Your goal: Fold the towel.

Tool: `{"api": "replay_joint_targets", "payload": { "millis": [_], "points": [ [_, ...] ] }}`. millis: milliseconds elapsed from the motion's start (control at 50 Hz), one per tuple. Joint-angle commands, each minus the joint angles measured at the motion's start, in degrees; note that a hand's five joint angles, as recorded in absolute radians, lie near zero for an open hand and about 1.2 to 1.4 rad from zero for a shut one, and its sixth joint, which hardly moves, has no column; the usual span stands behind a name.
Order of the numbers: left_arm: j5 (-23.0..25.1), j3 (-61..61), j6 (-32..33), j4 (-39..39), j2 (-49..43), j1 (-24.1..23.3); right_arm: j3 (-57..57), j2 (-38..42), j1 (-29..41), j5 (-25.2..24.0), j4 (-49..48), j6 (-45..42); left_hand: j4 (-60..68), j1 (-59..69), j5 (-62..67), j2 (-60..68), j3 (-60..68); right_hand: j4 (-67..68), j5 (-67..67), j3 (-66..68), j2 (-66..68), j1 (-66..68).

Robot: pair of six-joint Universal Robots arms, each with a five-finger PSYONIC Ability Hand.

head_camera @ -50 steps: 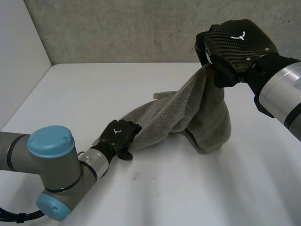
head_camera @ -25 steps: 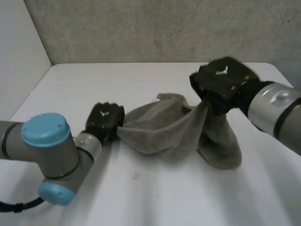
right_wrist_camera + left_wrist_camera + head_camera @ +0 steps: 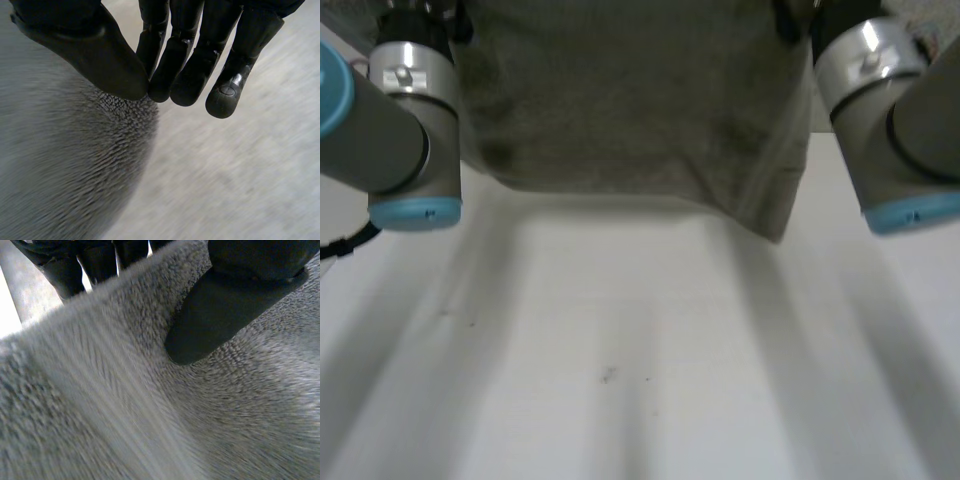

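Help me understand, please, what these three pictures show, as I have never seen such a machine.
This is a robot with two arms, each ending in a black hand. The wide picture comes from a camera between and behind the arms, looking down at a white table. It shows the left arm, the right arm and a grey towel hanging spread between them. The other two pictures come from cameras on the wrists, looking along each palm. In the left wrist view, the left hand pinches the towel between thumb and fingers. In the right wrist view, the right hand pinches it the same way.
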Motion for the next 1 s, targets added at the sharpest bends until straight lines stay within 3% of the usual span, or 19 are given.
{"api": "replay_joint_targets", "payload": {
  "millis": [20,140,240,340,480,500,520,560,580,600,800,1000],
  "points": [
    [1.69,-14.46,0.15,-5.96,0.54,-0.09,11.84,1.33,0.34,-1.42,19.20,-1.14,10.22,11.80,10.96,10.25,10.29,3.26,3.00,3.54,3.52,3.78],
    [5.90,-30.86,0.50,-10.70,1.07,0.00,20.04,4.86,0.34,-3.71,27.68,-0.79,10.22,11.80,10.96,10.25,10.29,3.26,3.00,3.54,3.52,3.78],
    [6.70,-40.65,0.59,-10.80,2.83,0.09,27.51,5.30,0.43,-8.98,31.54,-0.88,10.22,11.80,10.96,10.25,10.29,3.26,3.00,3.54,3.52,3.78],
    [6.70,-46.80,0.68,-10.80,6.43,0.35,32.08,-0.48,0.17,-14.24,34.52,-0.35,10.22,11.80,10.96,10.25,10.29,3.26,3.00,3.54,3.52,3.78],
    [6.88,-54.08,0.77,-10.71,14.41,3.07,33.14,-5.77,0.52,-15.04,38.82,-0.70,10.22,11.80,10.96,10.25,10.29,3.26,3.00,3.54,3.52,3.78],
    [6.88,-54.10,0.77,-10.71,14.43,3.08,33.05,-6.13,0.52,-15.04,40.75,-1.22,10.22,11.80,10.96,10.25,10.29,-6.67,-6.93,-6.40,-6.41,-6.15],
    [6.88,-55.14,0.77,-10.71,15.91,3.51,33.05,-6.13,0.52,-15.04,40.77,-1.23,10.22,11.80,10.96,10.25,10.29,-6.77,-7.03,-6.49,-6.51,-6.25],
    [6.88,-56.12,0.77,-10.62,16.98,3.95,31.74,-6.83,0.35,-15.48,44.27,-1.84,10.22,11.80,10.96,10.25,10.29,-43.08,-43.35,-42.81,-42.83,-42.56],
    [6.88,-56.81,0.85,-10.53,17.85,4.48,31.73,-6.83,0.34,-15.48,44.29,-1.84,10.22,11.80,10.96,10.25,10.29,-43.27,-43.53,-43.00,-43.01,-42.75],
    [6.88,-57.26,0.94,-10.45,18.38,4.92,30.69,-7.44,-0.27,-15.31,44.46,-2.19,10.22,11.80,10.96,10.25,10.29,-54.10,-54.36,-53.82,-53.84,-53.57],
    [8.63,-58.23,1.21,-9.48,17.77,7.64,22.33,-7.36,-0.54,-14.43,37.34,-2.55,10.22,11.80,10.96,10.25,10.29,-56.06,-56.32,-55.78,-55.80,-55.53],
    [8.90,-58.40,1.21,-6.75,17.24,8.17,9.95,7.21,1.30,-14.34,38.14,-8.07,10.22,11.80,10.96,10.25,10.29,-53.53,-53.80,-53.26,-53.28,-53.01]
  ]
}}
